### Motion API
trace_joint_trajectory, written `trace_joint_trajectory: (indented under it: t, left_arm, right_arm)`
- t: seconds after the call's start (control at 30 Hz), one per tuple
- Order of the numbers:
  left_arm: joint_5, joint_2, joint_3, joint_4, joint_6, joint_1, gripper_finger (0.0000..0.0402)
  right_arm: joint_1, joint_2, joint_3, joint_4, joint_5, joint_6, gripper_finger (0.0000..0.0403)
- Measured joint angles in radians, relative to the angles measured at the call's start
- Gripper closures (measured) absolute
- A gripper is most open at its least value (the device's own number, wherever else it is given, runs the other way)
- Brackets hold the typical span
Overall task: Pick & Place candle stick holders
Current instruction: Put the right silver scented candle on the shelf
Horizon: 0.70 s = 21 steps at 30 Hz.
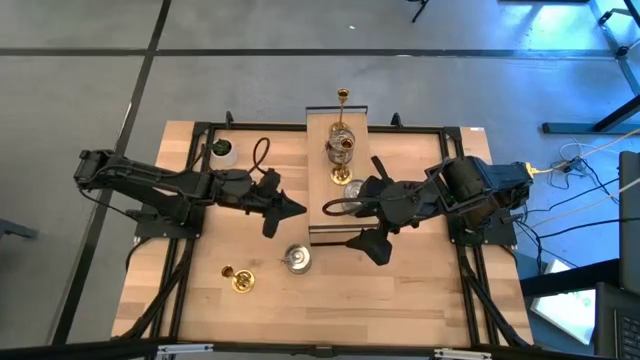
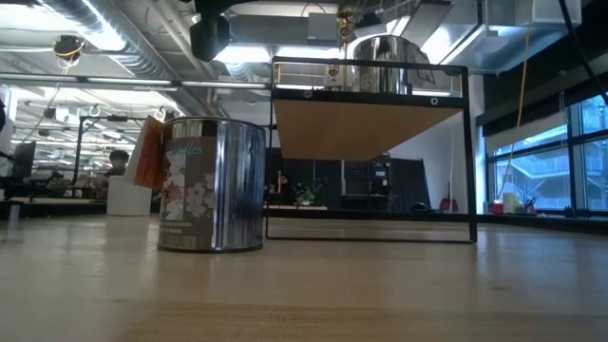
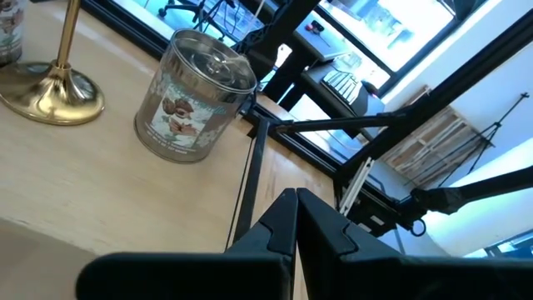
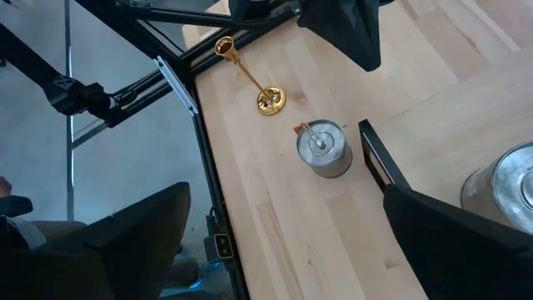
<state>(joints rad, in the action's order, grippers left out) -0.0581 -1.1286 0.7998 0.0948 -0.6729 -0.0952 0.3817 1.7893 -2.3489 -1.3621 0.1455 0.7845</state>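
Left gripper (image 1: 290, 209) hovers mid-bench, jaws together and empty, high up and back from the silver holder (image 1: 297, 260) and gold holder (image 1: 240, 280) left on the bench (image 1: 200, 300), likely lining up a pick. Right gripper (image 1: 352, 208), jaws apart, sits beside the raised shelf (image 1: 322, 130) carrying placed holders (image 1: 341, 148).

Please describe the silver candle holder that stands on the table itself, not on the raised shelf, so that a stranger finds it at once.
Start at the raised wooden shelf in the table's middle and go to its near end. Just left of that end stands a squat round silver tin candle holder with a printed label. Its only close neighbour, the slim brass-gold candlestick, is thin, golden and round-based.
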Motion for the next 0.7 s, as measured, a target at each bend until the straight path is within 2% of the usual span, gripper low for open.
trace_joint_trajectory:
  t: [0.23, 0.43, 0.7]
  left_arm:
    - [-0.025, -0.004, 0.000, 0.000, 0.037, -0.001, 0.0400]
    - [-0.018, -0.007, 0.000, -0.001, 0.040, -0.001, 0.0400]
    - [-0.019, -0.007, 0.000, 0.000, 0.040, -0.001, 0.0400]
  right_arm:
    - [0.000, 0.000, 0.000, 0.000, 0.003, -0.001, 0.0003]
    - [-0.010, 0.000, 0.001, 0.112, 0.244, -0.078, 0.0003]
    - [-0.040, 0.002, 0.001, 0.334, 0.299, -0.079, 0.0003]
